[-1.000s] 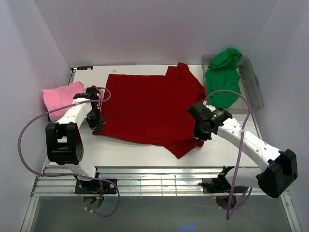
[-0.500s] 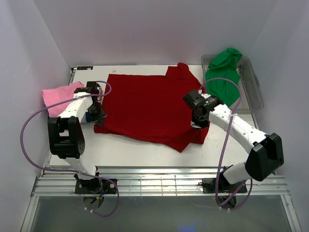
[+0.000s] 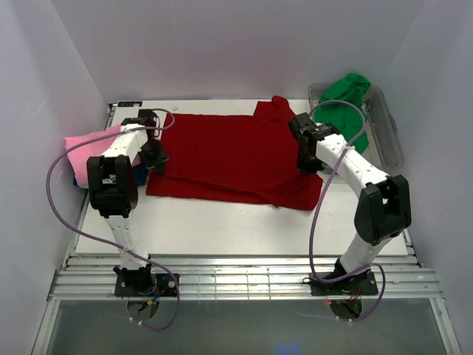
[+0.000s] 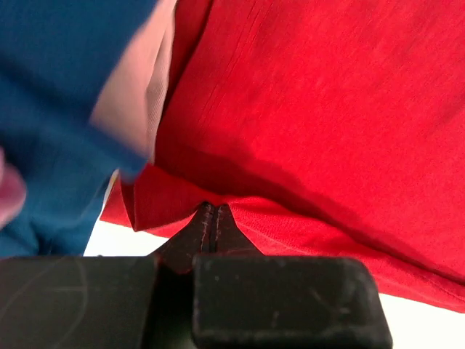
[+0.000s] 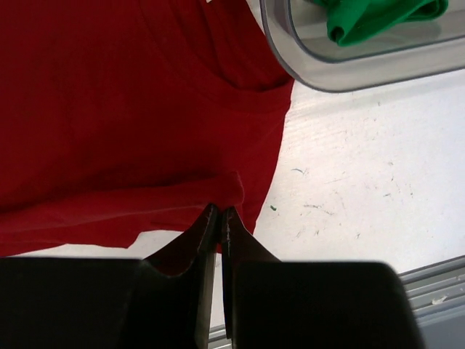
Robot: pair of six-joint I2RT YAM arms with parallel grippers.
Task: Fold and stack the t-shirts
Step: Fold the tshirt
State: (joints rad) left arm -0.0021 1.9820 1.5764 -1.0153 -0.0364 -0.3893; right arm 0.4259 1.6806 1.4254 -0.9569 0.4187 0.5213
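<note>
Soft matt cloth, fine knit, lightly creased: red shirt (image 3: 229,159). Matt cloth too: green shirt (image 3: 341,111), pink shirt (image 3: 87,146). Clear glossy plastic: tub (image 3: 392,134). White, matt, scuffed with small dark marks: table (image 5: 349,182). Matt black plastic, smooth: left gripper (image 4: 212,211), right gripper (image 5: 220,212).

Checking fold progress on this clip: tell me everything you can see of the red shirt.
The red shirt is plain, soft, finely ribbed cloth lying across the middle of the table. Its near part is doubled back over the rest, and a sleeve pokes out at the far right. The left gripper and the right gripper are each shut on a side edge.
</note>
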